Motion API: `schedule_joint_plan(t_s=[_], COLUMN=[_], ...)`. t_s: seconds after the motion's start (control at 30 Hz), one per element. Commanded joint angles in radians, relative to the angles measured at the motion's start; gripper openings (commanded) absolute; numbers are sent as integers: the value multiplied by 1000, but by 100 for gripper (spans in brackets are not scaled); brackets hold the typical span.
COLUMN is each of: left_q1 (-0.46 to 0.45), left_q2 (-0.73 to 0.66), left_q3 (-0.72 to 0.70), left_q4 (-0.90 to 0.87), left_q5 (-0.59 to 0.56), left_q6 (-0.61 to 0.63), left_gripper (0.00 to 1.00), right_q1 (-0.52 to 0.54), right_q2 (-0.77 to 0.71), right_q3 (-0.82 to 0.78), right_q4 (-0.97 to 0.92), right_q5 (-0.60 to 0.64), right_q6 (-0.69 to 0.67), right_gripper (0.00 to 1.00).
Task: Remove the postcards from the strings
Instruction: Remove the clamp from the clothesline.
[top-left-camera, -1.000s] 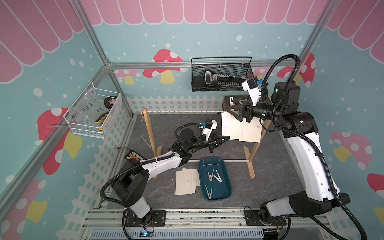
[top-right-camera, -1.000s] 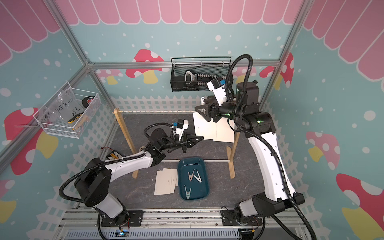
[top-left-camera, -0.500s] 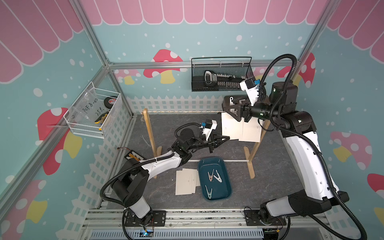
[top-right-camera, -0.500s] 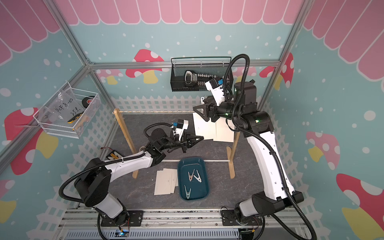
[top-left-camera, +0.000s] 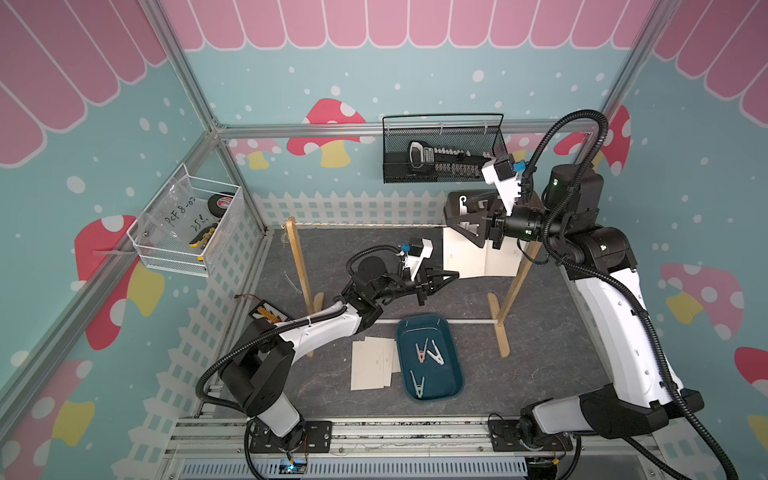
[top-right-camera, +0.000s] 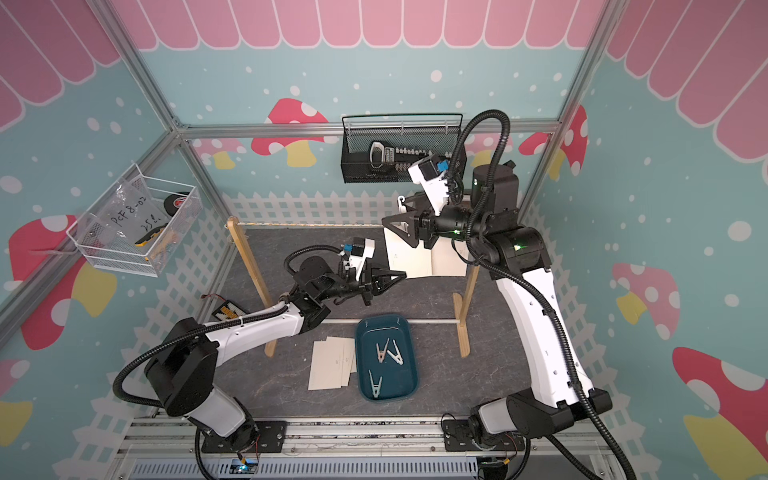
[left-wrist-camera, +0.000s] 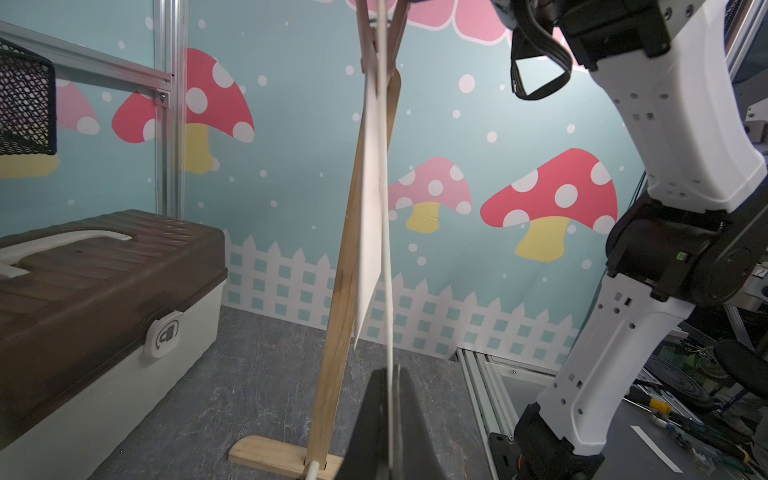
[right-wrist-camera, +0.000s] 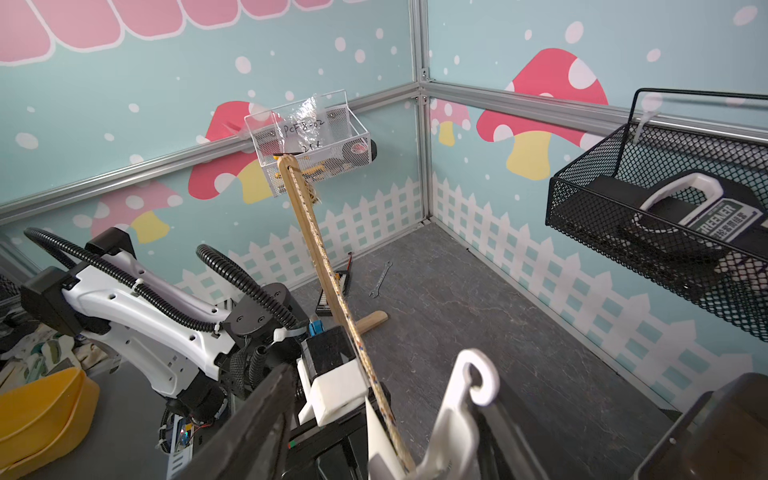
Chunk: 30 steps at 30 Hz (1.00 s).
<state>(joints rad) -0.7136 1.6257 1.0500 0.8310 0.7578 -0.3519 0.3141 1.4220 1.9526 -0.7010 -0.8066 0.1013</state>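
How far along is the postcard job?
Left: a stack of postcards lies beside the tray holding three clothespins. In hand: left gripper pinches the bottom of one hanging postcard while right gripper straddles its clothespin. Done: it and a second postcard on the string.

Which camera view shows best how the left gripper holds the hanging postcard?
The left wrist view: the postcard runs edge-on into the shut left gripper. Both top views show only the gripper at its lower corner, small. The right wrist view hides the grip.
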Motion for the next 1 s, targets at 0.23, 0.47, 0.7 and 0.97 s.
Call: schedule_joint_plan(t_s=[0.23, 0.47, 0.7, 0.97], left_q1=[13, 22, 32, 42], left_q2=[-32, -33, -35, -32], left_q3=[8, 7, 13, 15], left_q4=[-15, -16, -21, -18], left_q5=[20, 29, 38, 50], left_q6=[30, 22, 14, -4], left_gripper=[0, 0, 0, 0], right_q1=[-12, -18, -29, -41], right_q2=[-24, -33, -37, -36], right_q3=[-9, -17, -33, -43], right_q4=[21, 21, 3, -19], right_q5=[-56, -116, -162, -230], right_q6=[-47, -82, -124, -181], right_gripper=[62, 57, 53, 50])
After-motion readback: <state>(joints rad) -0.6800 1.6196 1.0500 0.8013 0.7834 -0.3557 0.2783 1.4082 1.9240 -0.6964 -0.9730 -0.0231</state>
